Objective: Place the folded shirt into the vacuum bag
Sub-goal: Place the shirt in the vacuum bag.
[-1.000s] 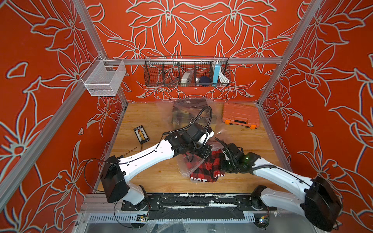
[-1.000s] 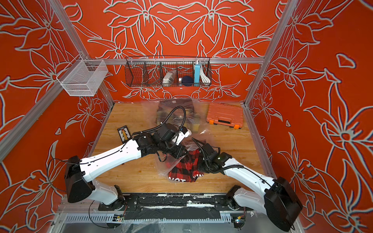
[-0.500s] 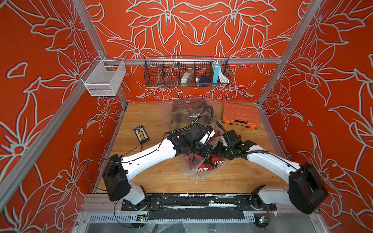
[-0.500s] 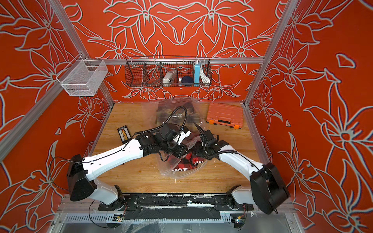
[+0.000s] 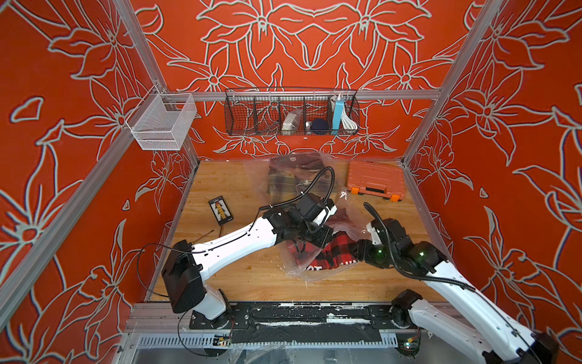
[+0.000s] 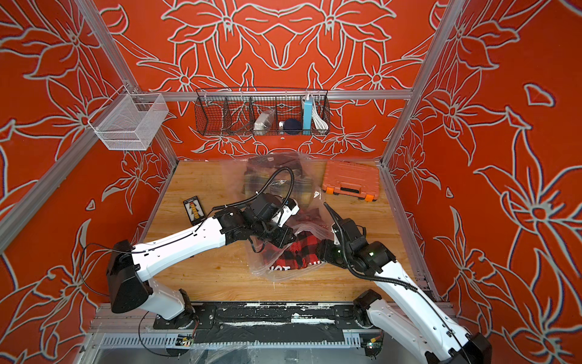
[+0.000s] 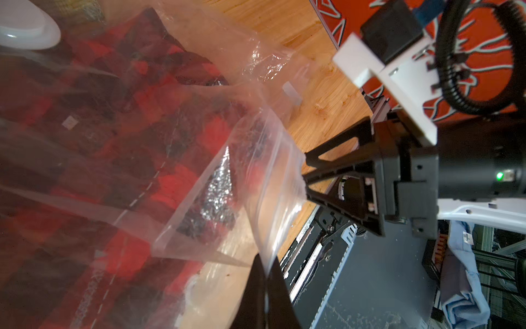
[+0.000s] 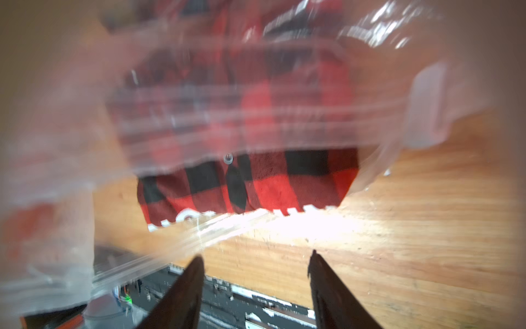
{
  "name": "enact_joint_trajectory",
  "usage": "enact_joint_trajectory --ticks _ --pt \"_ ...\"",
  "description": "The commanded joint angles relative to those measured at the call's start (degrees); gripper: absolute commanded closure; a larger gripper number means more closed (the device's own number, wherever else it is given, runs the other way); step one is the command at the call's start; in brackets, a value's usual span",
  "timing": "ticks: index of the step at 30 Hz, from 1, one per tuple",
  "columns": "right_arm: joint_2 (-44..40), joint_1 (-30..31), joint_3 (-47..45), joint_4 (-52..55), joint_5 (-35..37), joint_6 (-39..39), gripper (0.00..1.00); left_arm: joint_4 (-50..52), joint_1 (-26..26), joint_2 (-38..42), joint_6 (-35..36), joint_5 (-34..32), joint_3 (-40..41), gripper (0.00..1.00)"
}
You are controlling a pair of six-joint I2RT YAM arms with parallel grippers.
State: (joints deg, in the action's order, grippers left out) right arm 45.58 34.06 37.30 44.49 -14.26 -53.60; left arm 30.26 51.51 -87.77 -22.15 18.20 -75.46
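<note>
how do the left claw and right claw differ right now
The left claw is shut, pinching an edge of the vacuum bag; the right claw is open, nothing between its jaws. The left claw reaches over the folded shirt from above; the right claw faces it from the side. Both are black and close to the bag.

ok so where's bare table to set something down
Bare table at the back left, between the wall, the black card and the vacuum bag; a front strip between the bag and the rail; a patch between the orange case and the right arm. Crowded in the middle: the left arm meets it over the bag and shirt.
</note>
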Motion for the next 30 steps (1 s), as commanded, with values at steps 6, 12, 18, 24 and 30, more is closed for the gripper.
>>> enact_joint_trajectory --ticks 6,12,18,24,30 --pt "1.76 11.45 -11.73 -24.17 6.69 -30.98 0.56 -2.14 0.96 -2.67 -0.66 1.49 -3.03 1.0" --pt "11.63 11.59 -13.45 -34.69 8.1 -37.41 0.55 -1.72 1.8 -2.88 -0.66 1.5 -3.42 1.0" --pt "14.28 11.81 -15.69 -34.91 8.82 -41.54 0.51 -0.32 2.02 -2.49 0.2 1.19 -4.34 1.0" --pt "13.19 11.77 -17.94 -33.9 13.21 -43.2 0.55 -0.55 2.06 -2.66 0.21 2.06 -5.05 1.0" --pt "23.01 10.85 -17.79 -45.78 14.18 -42.1 0.75 0.56 3.21 -2.52 0.27 2.31 -4.73 1.0"
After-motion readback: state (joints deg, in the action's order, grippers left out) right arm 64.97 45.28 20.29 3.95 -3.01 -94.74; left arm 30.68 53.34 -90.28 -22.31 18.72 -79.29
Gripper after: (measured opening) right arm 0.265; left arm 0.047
